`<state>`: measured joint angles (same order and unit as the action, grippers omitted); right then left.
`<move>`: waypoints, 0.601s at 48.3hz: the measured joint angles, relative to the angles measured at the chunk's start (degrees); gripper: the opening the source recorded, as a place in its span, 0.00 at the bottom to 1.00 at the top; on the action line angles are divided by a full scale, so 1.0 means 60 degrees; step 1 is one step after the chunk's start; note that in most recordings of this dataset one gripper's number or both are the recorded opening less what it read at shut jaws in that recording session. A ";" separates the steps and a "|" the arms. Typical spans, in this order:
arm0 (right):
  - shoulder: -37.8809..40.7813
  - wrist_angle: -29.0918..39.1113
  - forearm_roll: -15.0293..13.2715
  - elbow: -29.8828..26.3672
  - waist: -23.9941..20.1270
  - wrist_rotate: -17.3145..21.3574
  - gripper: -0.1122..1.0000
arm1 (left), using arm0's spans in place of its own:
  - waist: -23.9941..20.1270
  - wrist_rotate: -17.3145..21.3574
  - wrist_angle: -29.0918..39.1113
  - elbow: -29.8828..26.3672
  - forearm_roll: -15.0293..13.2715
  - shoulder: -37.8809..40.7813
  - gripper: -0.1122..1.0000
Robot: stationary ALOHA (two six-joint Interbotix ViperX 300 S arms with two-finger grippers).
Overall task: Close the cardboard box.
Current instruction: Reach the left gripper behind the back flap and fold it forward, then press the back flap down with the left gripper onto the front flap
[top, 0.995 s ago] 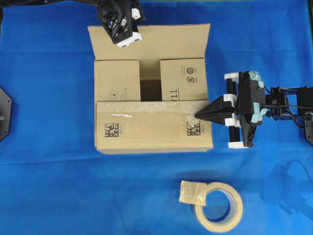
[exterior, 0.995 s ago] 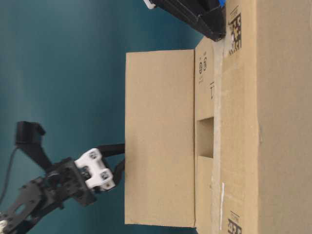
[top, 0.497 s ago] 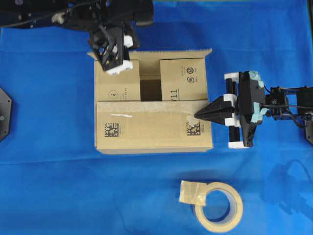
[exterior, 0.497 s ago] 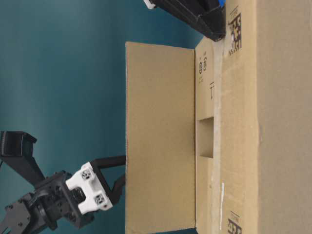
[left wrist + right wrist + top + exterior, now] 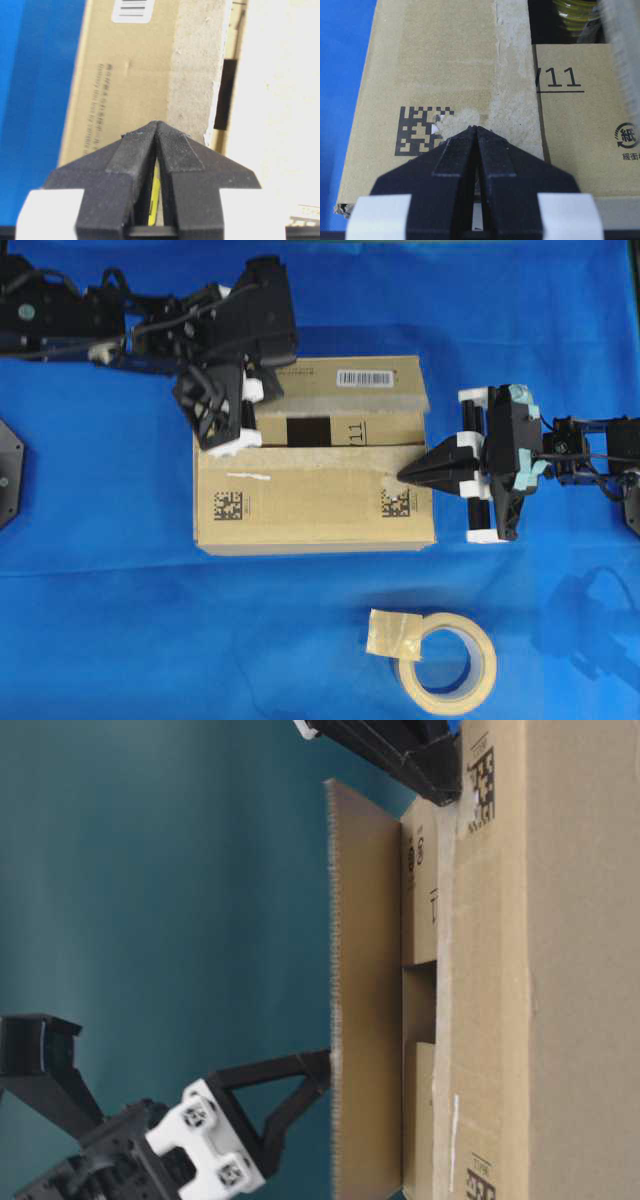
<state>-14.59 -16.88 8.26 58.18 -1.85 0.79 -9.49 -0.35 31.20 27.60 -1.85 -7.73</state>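
One flap left! Right gripper (image 5: 408,476), clenched empty, pins the near flap of the cardboard box (image 5: 315,502) mid-bench; beyond, left gripper (image 5: 222,440), pinched shut, rides the far flap (image 5: 350,385) down toward it.

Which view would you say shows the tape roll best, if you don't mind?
The overhead exterior view: the whole tape roll lies on the blue cloth, in front of the cardboard box, loose end visible. The table-level and both wrist views do not show it at all.
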 measured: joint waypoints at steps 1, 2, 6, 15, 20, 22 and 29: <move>0.0000 0.0000 -0.0015 0.0000 0.0015 0.0000 0.10 | 0.0015 -0.0059 -0.0117 0.0088 -0.0015 0.0000 0.10; 0.0000 0.0000 -0.0015 0.0000 0.0015 0.0000 0.10 | 0.0059 -0.0117 -0.0220 0.0190 -0.0015 0.0000 0.10; 0.0000 0.0000 0.0000 0.0000 0.0029 0.0000 0.10 | 0.0146 -0.0308 -0.0586 0.0513 0.0000 0.0000 0.10; -0.0015 0.0000 0.0000 0.0000 0.0088 -0.0015 0.10 | 0.0352 -0.0732 -0.1714 0.1377 0.0000 -0.0015 0.10; 0.0000 -0.0015 -0.0015 0.0000 0.0161 -0.0015 0.10 | 0.0425 -0.0879 -0.2256 0.1729 -0.0015 -0.0029 0.10; 0.0000 -0.0029 -0.0015 0.0000 0.0190 -0.0015 0.10 | 0.0439 -0.0937 -0.2476 0.1860 -0.0015 -0.0044 0.10; -0.0015 -0.0117 -0.0015 0.0000 0.0381 0.0000 0.10 | 0.0454 -0.1055 -0.2827 0.2065 -0.0015 -0.0117 0.10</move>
<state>-14.68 -17.58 8.17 58.18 0.44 0.79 -6.77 -6.68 14.24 39.99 -1.93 -8.44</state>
